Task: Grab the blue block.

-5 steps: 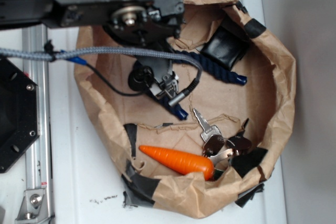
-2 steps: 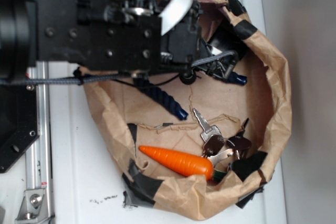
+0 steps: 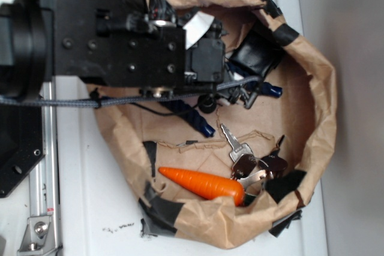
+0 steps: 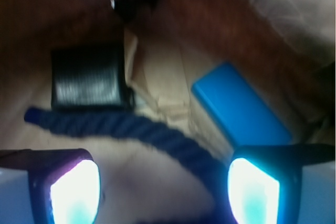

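— What surrounded it?
— A crumpled brown paper bag (image 3: 318, 88) on a white table (image 3: 90, 196).
— And the arm?
— The black gripper (image 4: 164, 190) hung spread open, empty; the bright sky-blue flat block (image 4: 239, 111) lay centre-right in the wrist view, beside the dark navy twisted rope (image 4: 131, 129).

Exterior view overhead looking down, wrist view close inside paper bag (image 3: 318, 106), both sharing rope (image 4: 131, 129)

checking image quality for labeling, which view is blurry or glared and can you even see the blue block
Wrist view: soft and blurred, fingertip pads blown out white, yet the blue block shows clearly beside the rope. Exterior view: sharper, evenly lit, but the arm hides the block.
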Controlling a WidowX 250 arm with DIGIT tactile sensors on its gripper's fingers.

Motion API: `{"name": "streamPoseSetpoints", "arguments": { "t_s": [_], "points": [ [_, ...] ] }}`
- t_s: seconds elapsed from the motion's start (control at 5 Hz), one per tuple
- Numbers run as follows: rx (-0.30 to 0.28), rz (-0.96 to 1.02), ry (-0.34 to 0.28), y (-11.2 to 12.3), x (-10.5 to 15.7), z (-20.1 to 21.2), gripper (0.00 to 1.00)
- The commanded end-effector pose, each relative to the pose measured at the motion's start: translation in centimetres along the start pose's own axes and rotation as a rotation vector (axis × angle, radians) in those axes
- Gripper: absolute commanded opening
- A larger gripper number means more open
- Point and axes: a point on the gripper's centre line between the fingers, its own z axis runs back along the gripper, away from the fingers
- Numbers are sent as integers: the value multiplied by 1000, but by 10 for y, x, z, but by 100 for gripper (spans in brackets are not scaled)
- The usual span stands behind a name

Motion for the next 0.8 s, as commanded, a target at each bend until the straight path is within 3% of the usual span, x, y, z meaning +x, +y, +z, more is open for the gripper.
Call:
{"name": "streamPoseSetpoints", "arguments": {
  "t_s": [0.0, 0.4, 0.6],
  "points": [
    [-4, 24, -40, 5, 12, 11, 100],
    [41, 23, -140, 36, 40, -3, 100],
    [44, 48, -147, 44, 51, -4, 100]
  ]
}}
